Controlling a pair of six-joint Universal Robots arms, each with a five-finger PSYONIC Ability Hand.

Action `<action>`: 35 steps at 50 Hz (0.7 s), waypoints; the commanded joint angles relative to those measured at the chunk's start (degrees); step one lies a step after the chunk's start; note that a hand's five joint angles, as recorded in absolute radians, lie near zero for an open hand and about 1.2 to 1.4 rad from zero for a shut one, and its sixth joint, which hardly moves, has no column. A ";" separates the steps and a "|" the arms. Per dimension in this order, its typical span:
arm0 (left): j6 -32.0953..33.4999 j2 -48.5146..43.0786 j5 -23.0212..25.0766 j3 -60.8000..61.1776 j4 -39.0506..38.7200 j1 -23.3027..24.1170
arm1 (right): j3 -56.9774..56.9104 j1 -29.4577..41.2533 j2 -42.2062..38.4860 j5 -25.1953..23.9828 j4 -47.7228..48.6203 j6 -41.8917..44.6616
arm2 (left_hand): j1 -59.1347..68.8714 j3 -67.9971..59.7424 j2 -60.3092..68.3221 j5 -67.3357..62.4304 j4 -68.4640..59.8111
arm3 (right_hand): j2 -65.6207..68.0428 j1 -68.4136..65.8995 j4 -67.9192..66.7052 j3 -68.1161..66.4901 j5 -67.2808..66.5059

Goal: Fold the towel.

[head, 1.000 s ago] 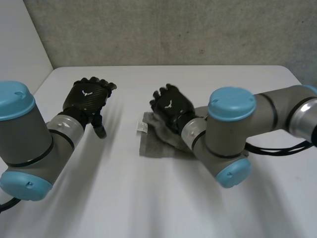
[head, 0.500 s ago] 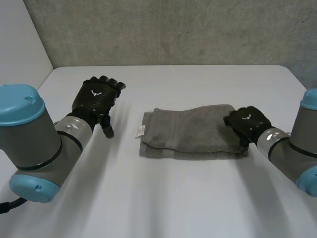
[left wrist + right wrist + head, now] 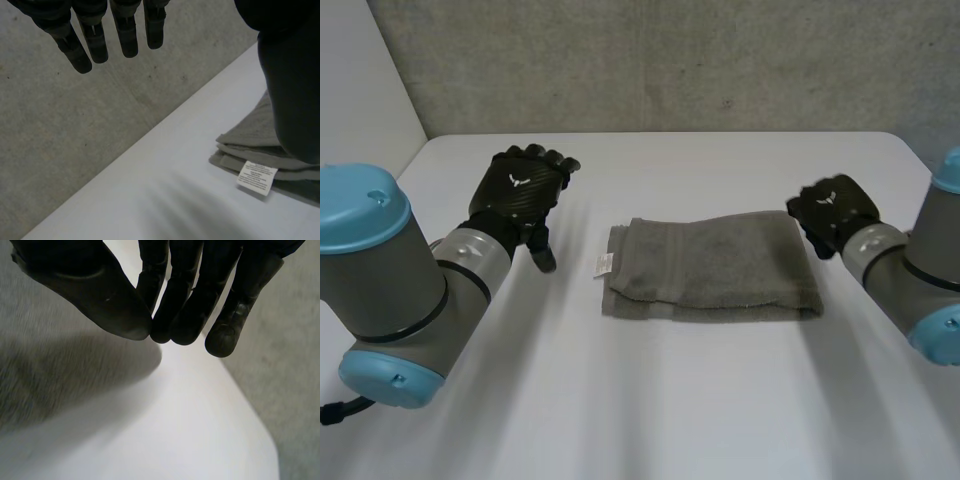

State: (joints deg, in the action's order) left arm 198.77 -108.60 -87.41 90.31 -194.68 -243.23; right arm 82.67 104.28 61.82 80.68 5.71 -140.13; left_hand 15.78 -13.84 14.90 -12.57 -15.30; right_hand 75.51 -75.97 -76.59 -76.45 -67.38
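White desk [image 3: 670, 400] carries the folded towel [image 3: 715, 265] at centre; we see left hand [image 3: 520, 190] relaxed, right hand [image 3: 832, 212] closed, both empty.

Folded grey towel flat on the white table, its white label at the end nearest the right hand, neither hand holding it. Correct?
No: the white label sits at the folded grey towel's end nearest the left hand, not the right hand, as the left wrist view shows. The rest holds: towel flat on the white table, neither hand holding it.
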 commanded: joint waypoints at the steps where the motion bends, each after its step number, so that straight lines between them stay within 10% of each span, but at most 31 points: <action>1: -0.49 0.23 -0.12 -1.71 0.27 0.65 | -4.52 8.73 -0.47 0.62 -1.40 1.88 | -5.56 3.62 -4.69 12.35 5.08 | 4.49 -4.03 -3.41 -3.55 -2.62; 8: -2.51 0.15 -1.18 -0.66 0.53 0.91 | 0.82 7.96 -0.56 3.25 -0.88 -1.63 | -5.56 3.62 -4.69 12.35 5.08 | -51.42 51.88 52.51 52.36 53.29; 35: -3.13 -0.38 -1.18 -0.84 0.36 1.79 | 12.87 -4.00 -3.11 -3.51 8.71 -3.39 | -5.56 3.62 -4.69 12.35 5.08 | -34.98 35.44 36.06 35.92 36.85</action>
State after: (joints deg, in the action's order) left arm 195.99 -108.83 -88.59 89.39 -194.33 -241.73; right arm 96.12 100.09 60.20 76.97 13.64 -143.56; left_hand 15.78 -13.84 14.90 -12.57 -15.30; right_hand 39.30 -39.52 -39.34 -39.41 -29.41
